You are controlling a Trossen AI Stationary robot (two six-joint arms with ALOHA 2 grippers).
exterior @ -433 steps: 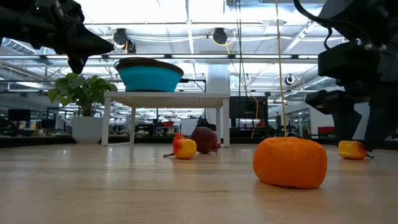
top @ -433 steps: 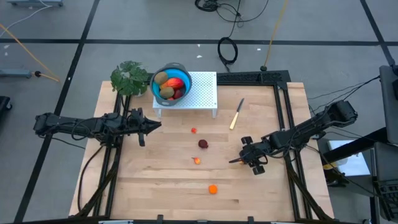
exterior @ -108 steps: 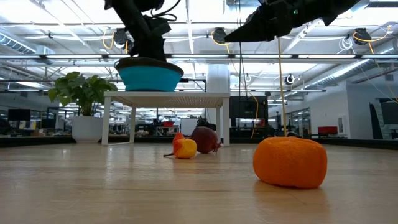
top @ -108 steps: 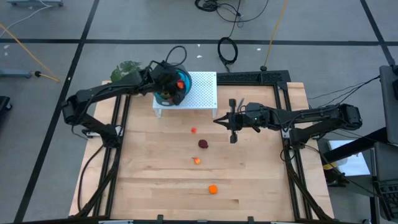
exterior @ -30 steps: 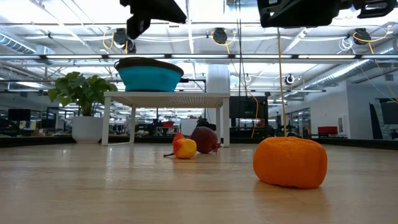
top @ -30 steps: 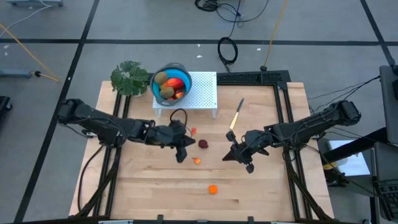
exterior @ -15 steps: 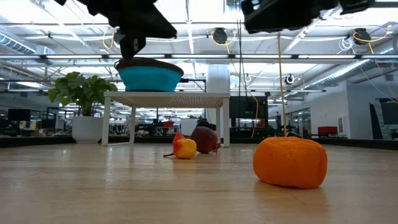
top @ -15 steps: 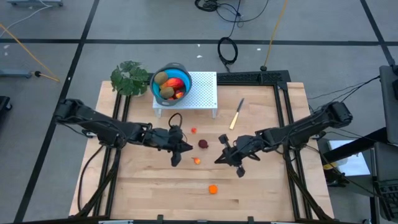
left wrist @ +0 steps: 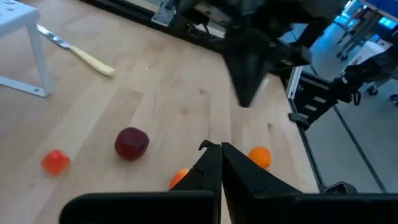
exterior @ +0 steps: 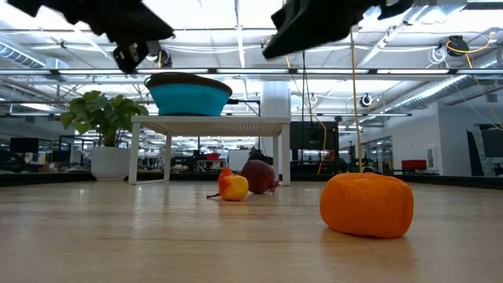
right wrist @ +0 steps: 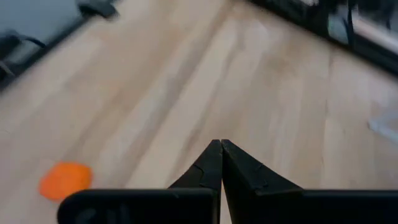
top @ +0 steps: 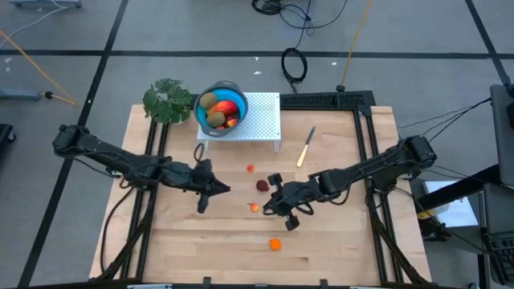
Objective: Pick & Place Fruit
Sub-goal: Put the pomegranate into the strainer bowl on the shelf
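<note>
both jaws closed over scattered toy fruit

pressed together and holding nothing, the left gripper [top: 227, 190] hangs above the wooden table [top: 337, 249], left of centre. the right gripper [top: 266, 208], its fingers likewise shut and empty, hovers just right of a small yellow-orange piece [top: 254, 207]. a dark red ball [top: 262, 185] lies just beyond it, a tiny red bit [top: 250, 168] farther back, and an orange ball [top: 275, 244] nearer the front edge. more fruit fills the blue bowl [top: 206, 120] on the white stand [top: 263, 120] at the far side, beside a green plant [top: 167, 99]. a pale-handled knife [top: 305, 147] lies right of the stand.
</note>
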